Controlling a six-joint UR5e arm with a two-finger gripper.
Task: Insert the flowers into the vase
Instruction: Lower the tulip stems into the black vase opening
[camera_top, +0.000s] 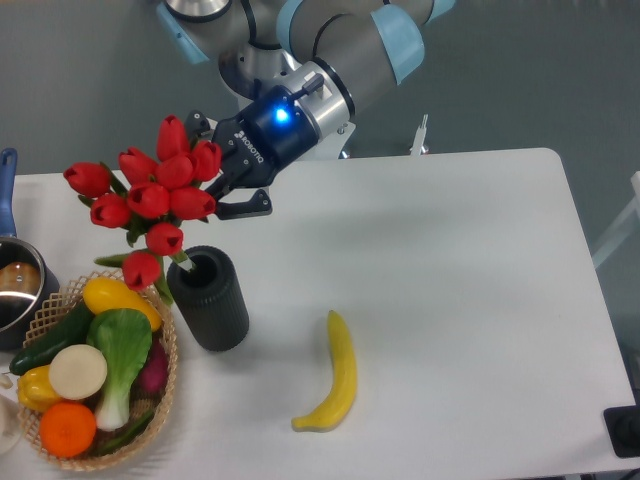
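Black two-finger gripper (222, 186) with a lit blue LED on its wrist sits far-left over the white table (450, 280), jaws pinching the bunch of red artificial tulip buds with green stems (150, 200). The red heads hide most of the fingers; only one black finger (245, 207) shows to the right of the bunch. The bunch hangs tilted, heads up-left, stems angled down-right toward the mouth of the dark grey ribbed cylindrical vase (210, 300). The stem ends reach the rim on its left side; can't tell how far in they go. The vase stands upright, left of centre. Just left of it, touching or nearly so, is a wicker basket of plastic vegetables and fruit (172, 372). Yellow banana (335, 375) lies near-centre, apart from the vase. Steel pot with blue handle (15, 285) at the left edge.
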